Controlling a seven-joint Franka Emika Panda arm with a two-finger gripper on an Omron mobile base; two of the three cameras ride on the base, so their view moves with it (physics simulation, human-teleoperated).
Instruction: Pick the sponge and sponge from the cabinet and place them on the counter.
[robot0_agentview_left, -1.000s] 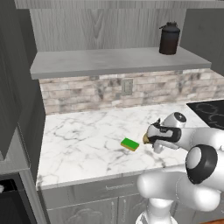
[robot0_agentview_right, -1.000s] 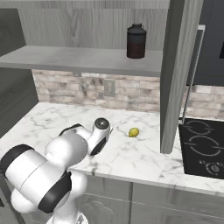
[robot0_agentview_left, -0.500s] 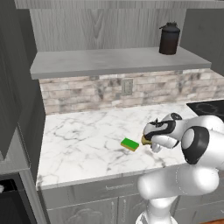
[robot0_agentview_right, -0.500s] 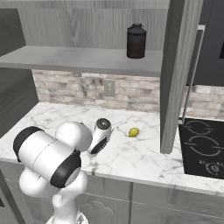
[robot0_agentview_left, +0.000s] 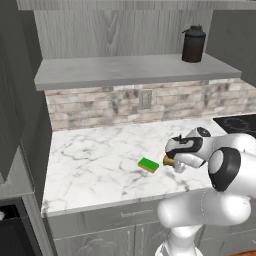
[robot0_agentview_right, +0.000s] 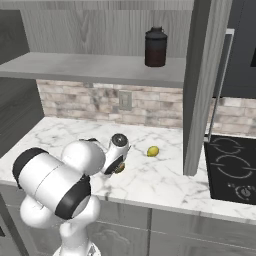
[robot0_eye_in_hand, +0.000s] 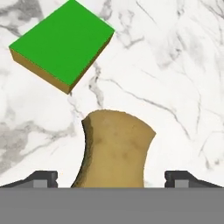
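Pincer (robot0_eye_in_hand: 112, 175) open wide low over the desk (robot0_agentview_left: 90, 155), fingertips (robot0_eye_in_hand: 41, 177) well apart on both sides of the brown sponge (robot0_eye_in_hand: 114, 148) and not touching it, judged as just let go. Green sponge (robot0_agentview_left: 148, 164) flat on the desk about midway back, just beside the brown one. Probably both light, soft and easy to squeeze; best taken across the short sides, gently.

brown sponge (robot0_eye_in_hand: 114, 148) cut off below, stovetop (robot0_agentview_right: 234, 170) cropped

White arm folded low, claw (robot0_eye_in_hand: 112, 177) pointing down, fingers spread wide
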